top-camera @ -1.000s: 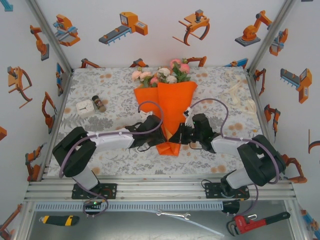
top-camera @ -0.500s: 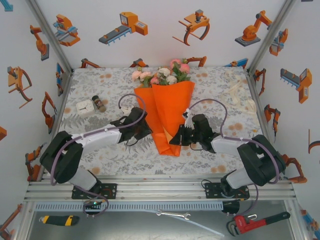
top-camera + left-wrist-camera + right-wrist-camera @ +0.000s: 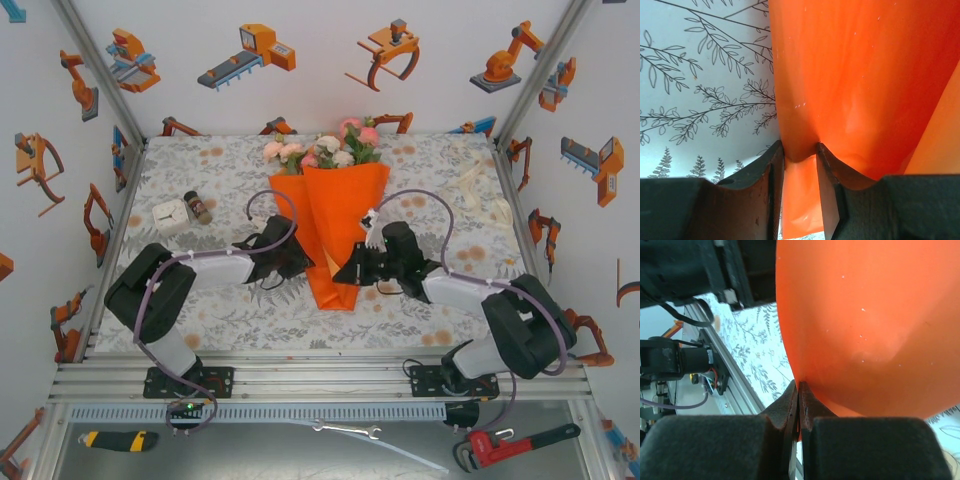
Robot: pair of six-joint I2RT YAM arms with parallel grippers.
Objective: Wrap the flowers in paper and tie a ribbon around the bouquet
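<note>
Right claw point(image 3: 798, 388) is seen shut flat on a thin edge of the paper point(image 3: 335, 230), at the right side of the cone's narrow near end. Left claw point(image 3: 800, 150) is set against the opposite, left side of the cone; its jaws stand slightly apart with a fold of the orange sheet between them, and whether that fold is firmly pinched cannot be told.

The paper is found at the middle of the table point(image 3: 200, 310), already folded over into a cone whose point is turned toward the near edge. The flowers point(image 3: 320, 148) are enclosed in it, with only the pink and cream heads and some leaves left showing at the wide end, toward the far edge.

Wrapping is judged to be largely done, though the overlap is kept together by the claws alone. A cream strip taken to be the ribbon point(image 3: 472, 182) is seen lying loose by the right edge, near the far right corner and well apart from the cone. Nothing has been tied round the waist, so fetching and tying the ribbon is left.
</note>
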